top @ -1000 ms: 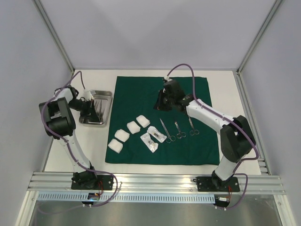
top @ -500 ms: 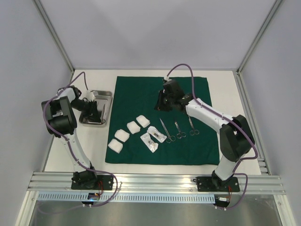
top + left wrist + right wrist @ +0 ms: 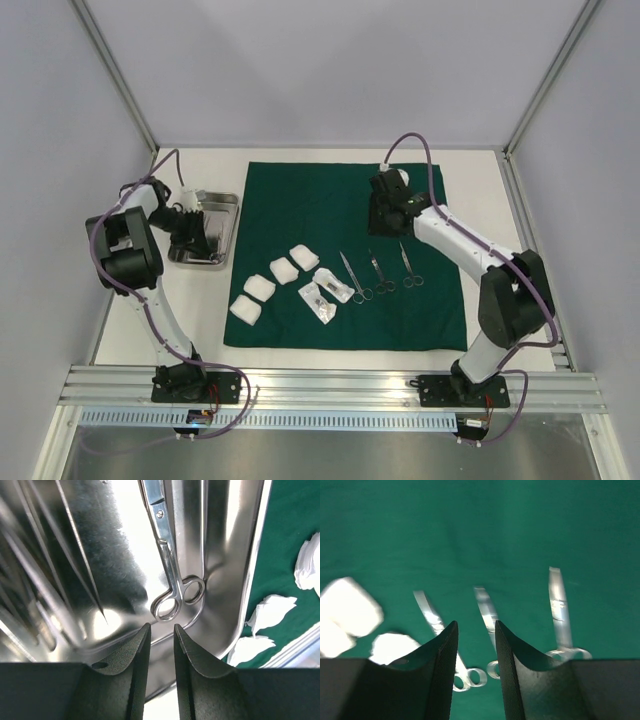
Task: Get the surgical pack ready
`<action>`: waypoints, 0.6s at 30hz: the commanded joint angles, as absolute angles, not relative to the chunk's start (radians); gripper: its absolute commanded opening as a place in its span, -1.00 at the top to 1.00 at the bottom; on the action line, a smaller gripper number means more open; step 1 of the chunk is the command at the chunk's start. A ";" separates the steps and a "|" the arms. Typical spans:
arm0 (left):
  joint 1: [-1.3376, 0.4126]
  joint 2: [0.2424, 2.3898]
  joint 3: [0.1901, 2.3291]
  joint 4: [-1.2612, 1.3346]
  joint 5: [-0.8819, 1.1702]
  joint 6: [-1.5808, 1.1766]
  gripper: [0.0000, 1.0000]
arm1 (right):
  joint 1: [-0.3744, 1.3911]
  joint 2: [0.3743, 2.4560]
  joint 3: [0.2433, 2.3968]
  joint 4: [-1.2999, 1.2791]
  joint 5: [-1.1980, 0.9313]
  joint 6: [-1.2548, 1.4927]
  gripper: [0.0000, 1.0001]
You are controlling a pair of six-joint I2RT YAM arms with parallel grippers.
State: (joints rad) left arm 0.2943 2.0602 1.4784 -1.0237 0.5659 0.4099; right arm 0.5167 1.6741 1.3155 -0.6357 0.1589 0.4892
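Steel first, far left: the shallow shiny steel tray [image 3: 228,200] sits on the white tabletop [image 3: 200,165] just beside the cloth's left edge. The left fingers [image 3: 135,665] hang right over it, slightly apart with nothing between them. Beneath them lies a pair of slim ring-handled steel scissors [image 3: 170,565], close to one tray wall, with thinner pointed pieces [image 3: 82,555] alongside. My read is that the rightmost scissors on the cloth are the next pick, for the right fingers. To do it well, straddle the flat shank near the pivot rather than the rings, and come down square. Polished metal will skate, and the next instrument crowds one side. Moving across, the big dark green cloth [image 3: 300,195] lies flat and matte. It carries four soft white gauze squares [image 3: 262,287] in a diagonal line, then two small pale packets [image 3: 325,293]. Next come three slender steel instruments [image 3: 378,272] side by side, rings toward the near edge. Over on the right, the right fingers [image 3: 442,670] hover above the cloth just beyond those instruments, parted and empty, their view a little blurred
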 commanded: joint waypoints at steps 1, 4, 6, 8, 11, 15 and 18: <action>0.291 1.964 1.485 -1.005 0.526 0.399 0.33 | 0.442 1.643 1.250 -0.738 0.244 0.428 0.25; 0.291 1.950 1.473 -1.003 0.514 0.400 0.32 | 0.394 1.658 1.215 -0.747 0.232 0.404 0.25; 0.291 1.939 1.467 -1.006 0.508 0.403 0.32 | 0.377 1.674 1.206 -0.744 0.218 0.387 0.26; 0.290 1.918 1.453 -1.006 0.517 0.407 0.32 | 0.356 1.700 1.203 -0.741 0.190 0.368 0.27; 0.291 1.882 1.430 -1.005 0.535 0.403 0.32 | 0.334 1.750 1.216 -0.752 0.183 0.357 0.27; 0.291 1.845 1.381 -0.982 0.558 0.405 0.32 | 0.322 1.798 1.221 -0.747 0.173 0.345 0.30; 0.290 1.841 1.365 -0.985 0.569 0.405 0.33 | 0.324 1.835 1.216 -0.746 0.172 0.339 0.33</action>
State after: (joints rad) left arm 0.2939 1.8839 1.3788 -0.9985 0.5339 0.4099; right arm 0.3256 1.8145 1.2030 -0.7441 0.1806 0.3698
